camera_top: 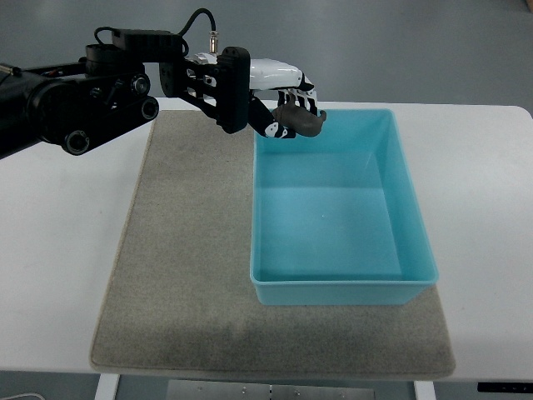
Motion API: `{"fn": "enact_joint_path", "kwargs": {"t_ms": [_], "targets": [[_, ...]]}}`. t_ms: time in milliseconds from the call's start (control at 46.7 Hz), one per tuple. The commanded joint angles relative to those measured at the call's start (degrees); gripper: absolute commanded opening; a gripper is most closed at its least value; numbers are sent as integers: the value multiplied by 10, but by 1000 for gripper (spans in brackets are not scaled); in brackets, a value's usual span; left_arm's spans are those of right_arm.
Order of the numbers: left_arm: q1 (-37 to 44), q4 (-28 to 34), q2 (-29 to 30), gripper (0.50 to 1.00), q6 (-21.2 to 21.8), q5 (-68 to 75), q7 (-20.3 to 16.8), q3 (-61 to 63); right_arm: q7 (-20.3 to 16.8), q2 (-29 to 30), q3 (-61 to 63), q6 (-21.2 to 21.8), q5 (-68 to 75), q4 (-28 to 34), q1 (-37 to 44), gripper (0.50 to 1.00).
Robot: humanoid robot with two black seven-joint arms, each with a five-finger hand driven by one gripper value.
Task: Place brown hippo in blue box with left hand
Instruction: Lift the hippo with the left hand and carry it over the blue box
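Clamped in the left robot hand (287, 104) over the blue box's (408, 200) far-left corner, the brown hippo (298, 118) looks small, light and probably soft (best gripped round its body).

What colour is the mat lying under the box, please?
The mat is a speckled beige-grey, seen plainly in the top view.

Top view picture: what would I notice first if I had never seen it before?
The big blue box jumps out first, sitting on a grey mat in the middle of the white table. Next comes the black and white left hand, reaching in from the left over the box's far-left corner with the brown hippo in its fingers.
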Motion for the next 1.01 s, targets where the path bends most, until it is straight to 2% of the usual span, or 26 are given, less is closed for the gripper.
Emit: {"fn": "enact_joint_path", "kwargs": {"t_ms": [0,556,942,984], "targets": [[4,-1,-14,500,-1,2,1,0,0,0,0,0,0,0,0,936],[33,7,-73,500,-1,4,2,1,0,0,0,0,0,0,0,936],[56,14,-82,500,-1,-2,2,1,0,0,0,0,0,0,0,936],[57,14,-82,674,-1,-4,1,0,0,0,0,0,0,0,0,936]]}}
